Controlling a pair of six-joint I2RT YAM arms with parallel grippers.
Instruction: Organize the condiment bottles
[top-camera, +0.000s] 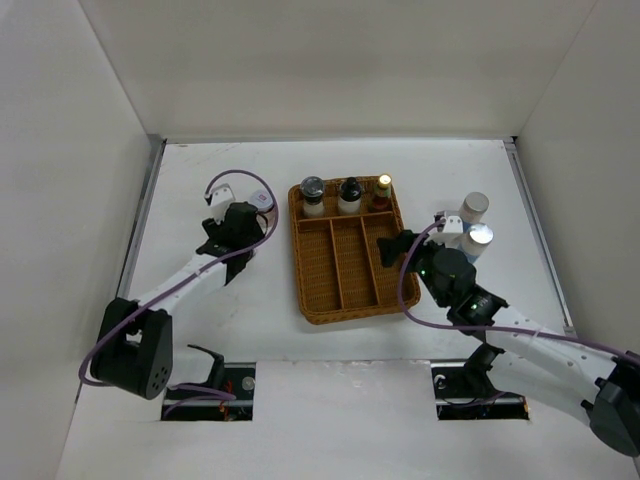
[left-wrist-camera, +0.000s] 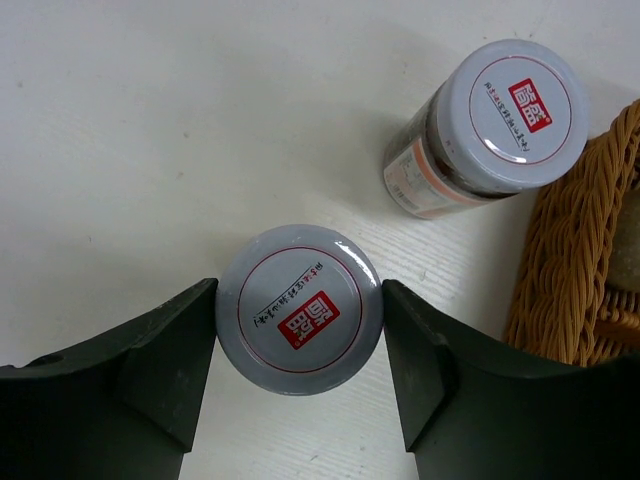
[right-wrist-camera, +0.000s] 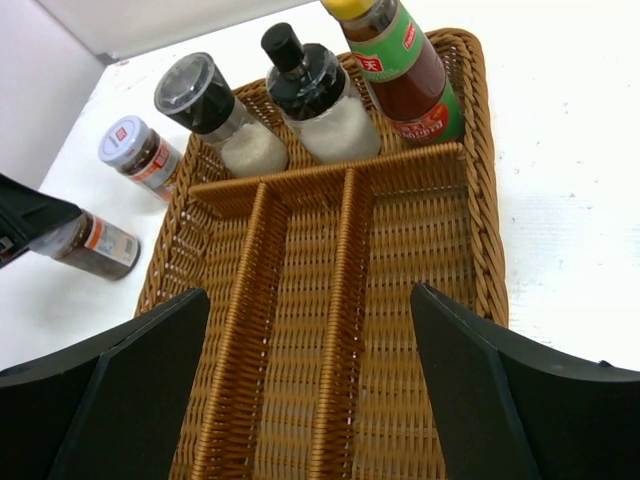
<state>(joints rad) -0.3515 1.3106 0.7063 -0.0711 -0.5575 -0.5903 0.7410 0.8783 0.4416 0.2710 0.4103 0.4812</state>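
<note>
Left wrist view: left gripper (left-wrist-camera: 300, 305) pressed against both sides of short red-labelled jar (left-wrist-camera: 300, 318); jar upright on table (left-wrist-camera: 120, 120), lid centred between fingers. Nearby but apart, second red-labelled jar (left-wrist-camera: 505, 120) beside wicker tray (left-wrist-camera: 570, 260). Tray off to gripper's right. Right gripper (right-wrist-camera: 308, 300) spread, empty, above tray's long compartments.

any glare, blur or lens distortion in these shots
Top external: even light, soft shadows, silver canister lids almost blown out. Left wrist: the near jar is sharp, with a small highlight on its lid rim. Right wrist: wide-angle distortion leans the red-sauce bottle outward.
</note>
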